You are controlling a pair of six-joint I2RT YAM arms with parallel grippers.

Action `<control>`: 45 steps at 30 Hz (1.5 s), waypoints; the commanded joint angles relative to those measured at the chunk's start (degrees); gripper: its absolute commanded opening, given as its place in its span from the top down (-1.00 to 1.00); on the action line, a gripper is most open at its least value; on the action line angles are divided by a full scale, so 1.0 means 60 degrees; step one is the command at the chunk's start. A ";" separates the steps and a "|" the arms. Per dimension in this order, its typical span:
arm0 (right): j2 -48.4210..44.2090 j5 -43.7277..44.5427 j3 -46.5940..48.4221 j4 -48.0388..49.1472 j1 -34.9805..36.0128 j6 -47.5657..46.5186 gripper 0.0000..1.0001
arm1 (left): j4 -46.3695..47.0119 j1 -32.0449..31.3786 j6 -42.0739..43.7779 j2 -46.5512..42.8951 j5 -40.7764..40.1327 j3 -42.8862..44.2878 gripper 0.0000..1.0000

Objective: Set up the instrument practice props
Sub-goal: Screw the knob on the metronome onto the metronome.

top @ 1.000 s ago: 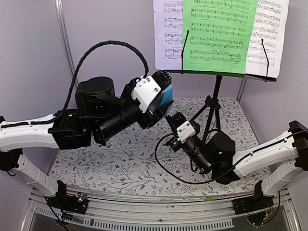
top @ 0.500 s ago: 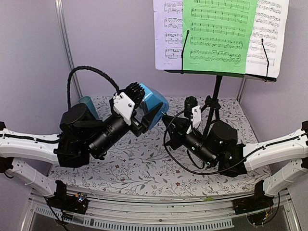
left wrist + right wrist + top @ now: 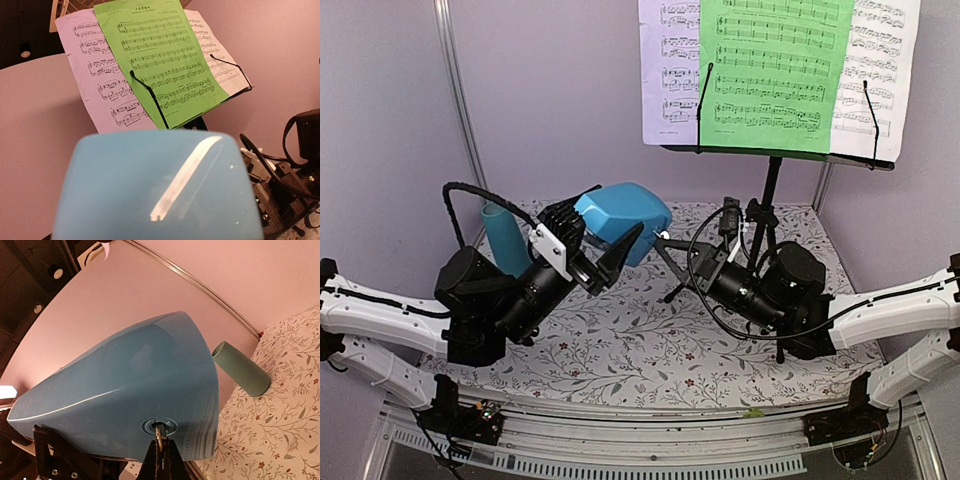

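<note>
From above, the left arm reaches high above the desk (image 3: 640,345) and tilts upward. Its left pincer (image 3: 592,246) is clamped around the blue metronome (image 3: 625,212), holding it in the air to the left of the music stand (image 3: 770,200). The right arm bends in from beside the stand's foot. Its right pincer (image 3: 668,243) is closed, with the tip at the metronome's stand-facing side. The sheet-music pages (image 3: 775,70) rest on the stand. A teal cup (image 3: 505,235) stands farther left of the stand, and bare desk lies in front of it.

In the left wrist view, the metronome fills the lower frame, below the pages.

Only the right wrist view shows the closed fingertips (image 3: 155,461) touching a round socket (image 3: 159,426) on the metronome.
</note>
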 commanded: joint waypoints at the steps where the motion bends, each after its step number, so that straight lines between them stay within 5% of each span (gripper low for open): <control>1: 0.0536 -0.0465 -0.0448 0.3271 -0.0627 0.3892 1.00 | 0.1143 -0.0135 -0.0014 -0.0070 0.0977 -0.0355 1.00; 9: 0.1389 -0.0348 -0.0661 0.5195 -0.0644 0.5837 1.00 | 0.1259 -0.0109 0.0029 -0.0089 0.0878 -0.0654 1.00; 13: 0.1013 -0.0129 -0.0694 0.4686 -0.0643 0.5524 1.00 | 0.1182 -0.0084 0.0001 -0.0133 0.0703 -0.0752 1.00; 18: 0.0353 -0.0257 -0.0573 0.3310 -0.0718 0.4471 0.52 | 0.0004 -0.0017 -0.0452 -0.0092 -0.0018 -0.0146 1.00; 26: -0.1159 -0.0053 -0.0424 -0.0626 -0.0746 -0.0655 -0.05 | -0.4765 0.0396 -0.2683 0.0052 -0.0883 0.2623 1.00; 32: -0.1811 0.0619 -0.0716 -0.2018 -0.0731 -0.4734 -0.13 | -0.8052 0.0678 -0.4206 0.0388 -0.0480 0.4626 1.00; 38: -0.2156 0.1697 -0.1605 -0.0521 -0.0480 -0.9407 -0.21 | -1.0517 0.0696 -0.4656 0.0877 -0.0297 0.6322 1.00; 45: -0.0851 0.2795 -0.2649 0.3849 -0.0049 -1.4856 -0.26 | -1.3310 0.0711 -0.5079 0.2246 -0.0314 0.8996 1.00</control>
